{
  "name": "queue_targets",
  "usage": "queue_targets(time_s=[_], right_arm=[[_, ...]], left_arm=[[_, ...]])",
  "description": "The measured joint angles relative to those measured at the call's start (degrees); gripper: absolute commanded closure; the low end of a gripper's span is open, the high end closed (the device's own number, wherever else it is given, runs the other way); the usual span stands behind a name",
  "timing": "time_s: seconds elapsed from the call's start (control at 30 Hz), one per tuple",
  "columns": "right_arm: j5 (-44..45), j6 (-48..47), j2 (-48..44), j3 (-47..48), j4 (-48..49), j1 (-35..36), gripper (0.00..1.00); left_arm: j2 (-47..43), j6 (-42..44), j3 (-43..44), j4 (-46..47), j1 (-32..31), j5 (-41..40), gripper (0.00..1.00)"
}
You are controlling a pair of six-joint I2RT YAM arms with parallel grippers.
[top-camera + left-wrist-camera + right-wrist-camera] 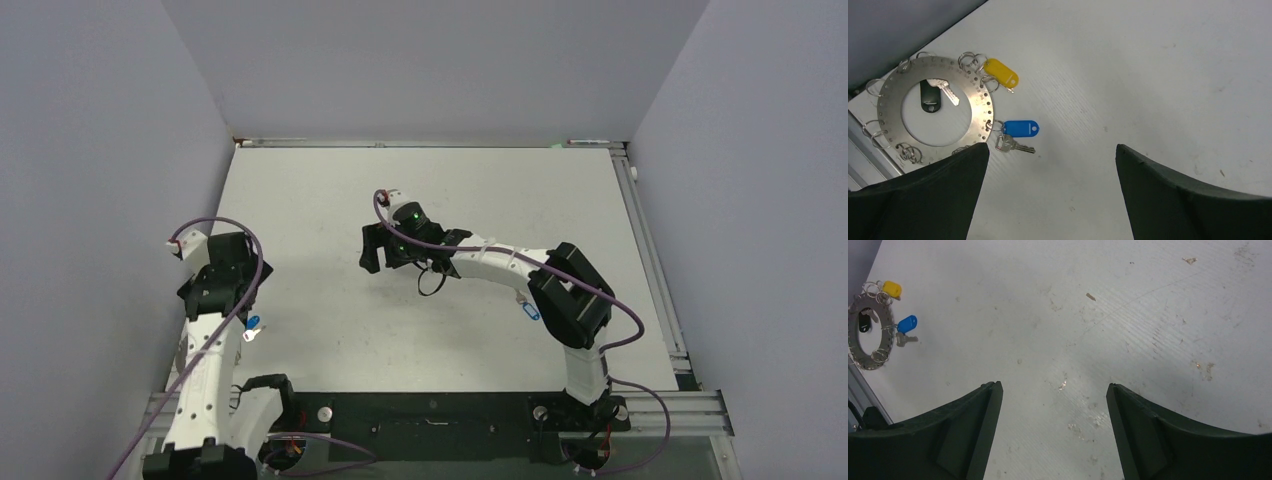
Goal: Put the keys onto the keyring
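The keyring [979, 102] is a flat grey metal ring with holes and small split rings round its edge, lying at the table's left edge. A yellow tag [1001, 73] and a blue tag [1020, 128] with a silver key [1015, 146] hang on its rim. A black-tagged key [930, 97] lies inside it. My left gripper [1052, 150] is open and empty, above the table right of the ring. My right gripper [1053, 390] is open and empty over mid-table; it sees the ring [885, 340] far left. In the top view the left arm hides the ring, and only the blue tag [253, 322] and its silver key show.
Another blue-tagged key [530, 310] lies on the table beside the right arm's elbow. A dark loop [432, 280] hangs under the right forearm. Grey walls close in the table on three sides. A metal rail [655, 270] runs along the right edge.
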Motion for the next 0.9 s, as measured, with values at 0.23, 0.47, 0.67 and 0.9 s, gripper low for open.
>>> queue_targets(time_s=[0.23, 0.47, 0.67, 0.9], right_arm=[[0.87, -1.60, -6.19, -3.78, -2.58, -0.31, 0.22], [0.31, -1.70, -6.75, -4.39, -2.84, -0.31, 0.22], [-0.74, -1.62, -6.75, -6.45, -3.08, -0.26, 0.22], [-1.27, -1.92, -6.93, -7.37, -3.17, -0.26, 0.22]], left_arm=[[15.67, -2.19, 3.15, -0.94, 8.66, 4.04, 0.04], [19.37, -5.99, 4.48, -0.61, 17.59, 8.94, 0.04], [19.52, -8.61, -0.20, 5.31, 21.03, 12.33, 0.04], [23.74, -9.60, -0.87, 10.51, 21.09, 10.19, 0.04]])
